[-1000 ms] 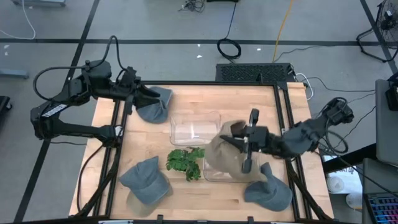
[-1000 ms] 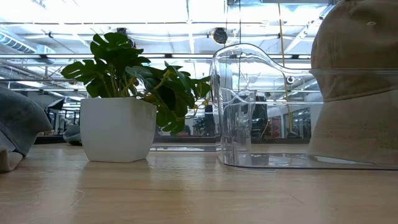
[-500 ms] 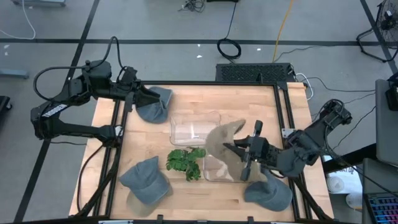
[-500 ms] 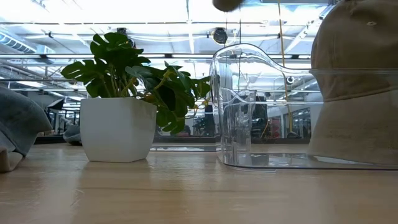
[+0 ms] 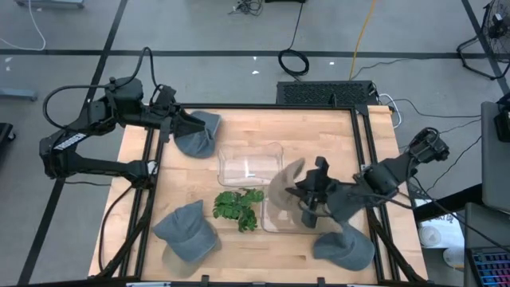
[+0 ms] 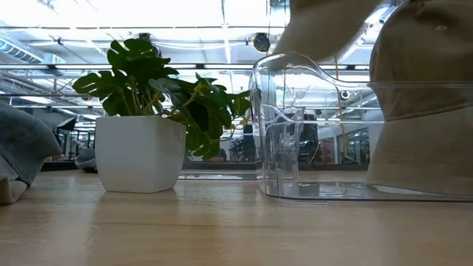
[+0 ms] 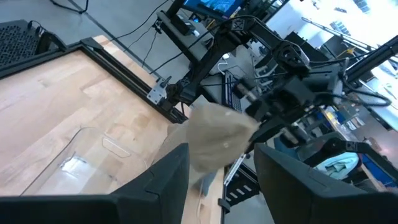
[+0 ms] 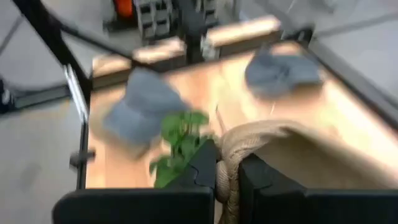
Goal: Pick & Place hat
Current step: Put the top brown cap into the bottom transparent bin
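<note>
My left claw point(image 5: 194, 122) hovers open over a grey fabric cap point(image 5: 201, 135) at the wooden desk's point(image 5: 335, 131) far corner. My right claw point(image 5: 305, 191) pinches the tan cloth hat point(image 5: 284, 187) above the 2nd clear plastic bin point(image 5: 279, 223).

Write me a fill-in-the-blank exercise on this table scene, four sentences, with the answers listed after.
1. The right gripper is shut on a hat whose colour is ____.
2. The left gripper hovers by a hat coloured ____.
3. The potted plant stands in a pot coloured ____.
4. The number of clear plastic bins on the table is ____.

Missing words: tan; grey; white; two
</note>
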Robot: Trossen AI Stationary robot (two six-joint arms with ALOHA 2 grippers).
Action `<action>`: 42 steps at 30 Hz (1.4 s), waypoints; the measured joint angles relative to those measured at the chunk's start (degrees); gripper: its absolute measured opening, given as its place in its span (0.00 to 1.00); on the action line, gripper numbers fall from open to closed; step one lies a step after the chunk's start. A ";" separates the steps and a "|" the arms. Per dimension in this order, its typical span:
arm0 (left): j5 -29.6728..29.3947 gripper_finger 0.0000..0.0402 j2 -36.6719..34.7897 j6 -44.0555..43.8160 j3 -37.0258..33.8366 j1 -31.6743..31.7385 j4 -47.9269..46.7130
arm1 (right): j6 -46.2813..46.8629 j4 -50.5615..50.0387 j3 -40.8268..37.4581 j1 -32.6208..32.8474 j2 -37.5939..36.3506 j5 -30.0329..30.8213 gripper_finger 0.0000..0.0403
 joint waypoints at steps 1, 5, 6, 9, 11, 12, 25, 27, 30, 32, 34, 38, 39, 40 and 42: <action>0.02 0.46 0.00 0.03 0.00 0.00 -0.02 | 0.41 -1.19 -0.02 -0.53 0.21 -2.03 0.02; 0.07 0.46 0.00 1.04 0.00 0.00 -0.02 | 3.04 -4.20 0.00 -2.77 0.73 -7.40 0.02; 0.07 0.46 0.00 1.43 0.00 0.00 -0.02 | 3.70 -4.50 0.04 -3.27 0.91 -8.45 0.02; 0.08 0.46 0.00 1.59 0.00 0.00 -0.15 | 7.76 -6.94 -0.12 -3.53 1.22 -11.34 0.02; 0.09 0.46 0.00 1.70 0.00 0.00 -0.54 | 10.83 -6.48 -0.12 -3.50 1.13 -11.46 0.02; 0.09 0.46 0.00 1.75 0.00 0.00 -0.59 | 11.89 -6.45 -0.07 -3.48 1.01 -11.34 0.02; 0.13 0.46 0.01 2.72 0.00 0.00 -0.94 | 26.72 -11.57 -0.02 -1.87 4.65 -9.29 0.02; 0.15 0.46 0.02 2.72 0.00 0.00 -0.94 | 30.96 -14.29 -0.02 -1.24 5.37 -9.42 0.02; 0.15 0.46 0.02 2.74 0.00 0.00 -0.98 | 35.80 -15.38 -0.04 0.07 5.72 -9.71 0.02; 0.14 0.46 0.01 2.77 0.00 0.00 -1.13 | 38.48 -15.05 -0.04 0.70 5.32 -9.56 0.02; 0.13 0.46 0.01 2.82 0.00 0.00 -1.66 | 41.36 -14.99 -0.04 1.35 4.48 -8.54 0.02; 0.11 0.46 0.16 4.17 0.00 0.00 -1.88 | 44.37 -10.38 -0.07 1.82 2.32 -2.50 0.02; 0.11 0.46 0.18 4.43 -0.01 0.00 -1.90 | 43.49 -7.52 -0.07 1.83 1.90 -1.21 0.02; 0.11 0.46 0.17 4.58 -0.02 0.00 -1.88 | 41.90 -4.54 -0.07 1.89 1.59 -0.63 0.02; 0.10 0.46 0.17 4.64 -0.02 0.00 -1.87 | 39.03 0.37 -0.02 1.91 1.23 -0.47 0.02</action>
